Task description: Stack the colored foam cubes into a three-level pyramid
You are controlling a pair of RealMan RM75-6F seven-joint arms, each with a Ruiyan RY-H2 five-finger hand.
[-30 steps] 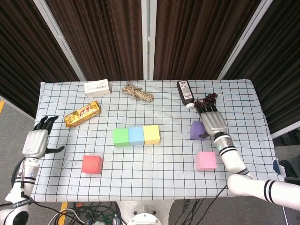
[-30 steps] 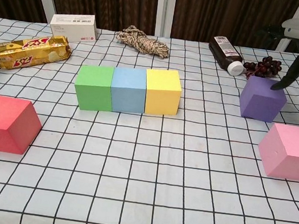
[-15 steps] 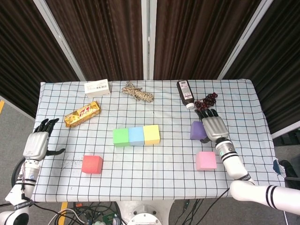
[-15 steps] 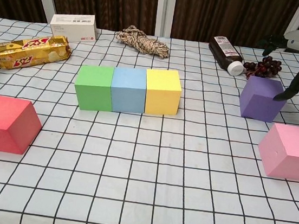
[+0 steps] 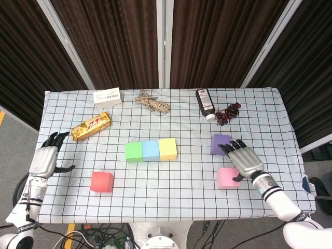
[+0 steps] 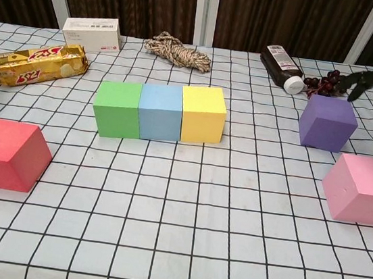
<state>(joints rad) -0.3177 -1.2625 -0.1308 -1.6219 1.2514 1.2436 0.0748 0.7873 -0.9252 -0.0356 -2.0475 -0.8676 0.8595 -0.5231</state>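
Note:
A green cube, a blue cube and a yellow cube stand side by side in a row at the table's middle. A red cube sits alone at the front left. At the right lie a purple cube and a pink cube. My right hand hovers open beside both, fingers spread, holding nothing; only its fingertips show in the chest view. My left hand is open over the table's left edge, empty.
Along the back lie a white box, a coil of rope, a dark bottle and grapes. A gold snack bar lies at the left. The checked cloth ends close in front of the cubes.
My right hand has drawn back from the purple cube toward the front right, near the pink cube. My left hand has slid slightly toward the front edge. No cube has moved.

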